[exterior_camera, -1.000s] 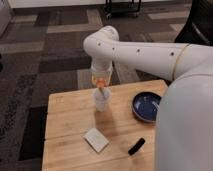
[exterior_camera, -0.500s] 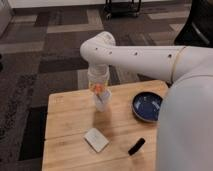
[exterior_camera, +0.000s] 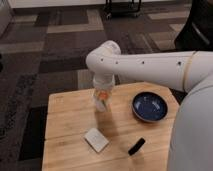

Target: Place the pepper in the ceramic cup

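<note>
A wooden table (exterior_camera: 65, 117) is standing on a patterned grey carpet (exterior_camera: 45, 55), seen from above and in front.

Toward the front edge, a little left of the middle, a flat white square (exterior_camera: 96, 139) is lying at an angle, well apart from everything else.

Just right of that and further back, near the middle of the tabletop and closer to the back edge than the front, the white cup (exterior_camera: 101, 106) is standing upright. The gripper (exterior_camera: 102, 98) is hanging straight down right over it, its lower end meeting the top of the cup so that the two are blending together. The pepper (exterior_camera: 102, 94) is showing as a small orange patch at the gripper's lower end, at the mouth of the cup. Whether it is sitting inside the cup or just above the rim cannot be told. The gripper is closed, but whether it is clamping the pepper cannot be told either.

Further right, near the front edge, a short black bar (exterior_camera: 136, 146) is lying at a slant, well apart from the cup.

Toward the right edge, about level with the cup, a wide dark-blue bowl (exterior_camera: 149, 107) is sitting upright.

The white arm (exterior_camera: 150, 65) is reaching in from the right side, running nearly level and well above the back edge of the table. It is bending sharply downward at a rounded joint above the cup, so the wrist is pointing straight down. The robot's white body is filling the lower right corner and covering the table's front right corner.
</note>
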Action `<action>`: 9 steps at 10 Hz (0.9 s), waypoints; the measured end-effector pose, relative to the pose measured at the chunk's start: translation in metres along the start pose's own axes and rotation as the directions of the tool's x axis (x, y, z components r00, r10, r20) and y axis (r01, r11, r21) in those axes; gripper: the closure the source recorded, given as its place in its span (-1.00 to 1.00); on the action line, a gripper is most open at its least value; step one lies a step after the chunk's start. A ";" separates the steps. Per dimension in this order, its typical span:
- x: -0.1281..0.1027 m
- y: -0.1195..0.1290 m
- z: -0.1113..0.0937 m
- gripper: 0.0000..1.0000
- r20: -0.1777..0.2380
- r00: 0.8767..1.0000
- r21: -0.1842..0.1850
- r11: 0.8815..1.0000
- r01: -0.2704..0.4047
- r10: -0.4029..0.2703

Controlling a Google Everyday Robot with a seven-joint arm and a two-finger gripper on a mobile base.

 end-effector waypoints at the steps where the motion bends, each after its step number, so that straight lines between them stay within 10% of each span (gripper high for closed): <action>1: -0.002 0.000 0.002 1.00 0.004 1.000 -0.004 1.000 0.008 -0.008; 9: -0.050 0.007 0.016 1.00 0.024 0.996 -0.044 0.995 0.086 -0.085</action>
